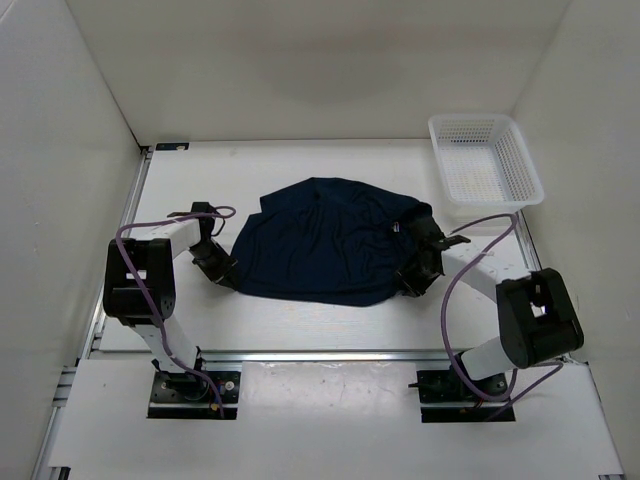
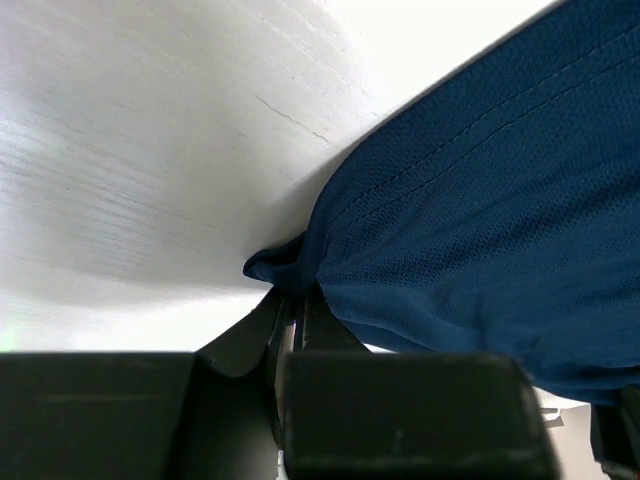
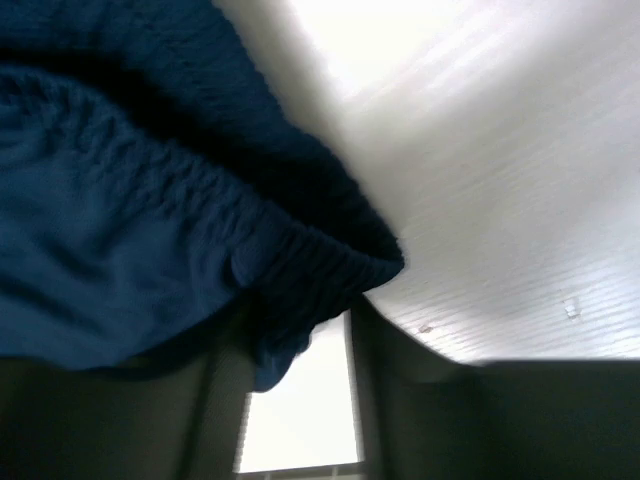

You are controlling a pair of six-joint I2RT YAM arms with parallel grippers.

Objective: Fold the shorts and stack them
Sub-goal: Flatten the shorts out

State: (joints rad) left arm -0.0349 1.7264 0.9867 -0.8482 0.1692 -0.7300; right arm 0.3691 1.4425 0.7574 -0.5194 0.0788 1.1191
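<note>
The dark navy shorts (image 1: pixel 320 245) lie spread and rumpled on the white table between my two arms. My left gripper (image 1: pixel 227 276) is at their left edge. In the left wrist view its fingers meet at the tip, and the left gripper (image 2: pixel 292 302) is shut on a small corner of the stitched hem of the shorts (image 2: pixel 480 200). My right gripper (image 1: pixel 409 281) is at the right edge, by the waistband. In the right wrist view its fingers stand apart. The right gripper (image 3: pixel 296 322) has the gathered waistband of the shorts (image 3: pixel 150 220) hanging between them, with a bright gap beside the cloth.
A white plastic mesh basket (image 1: pixel 525 165) stands at the back right, close to the right wall. White walls enclose the table on the left, back and right. Purple cables loop off both arms near the shorts.
</note>
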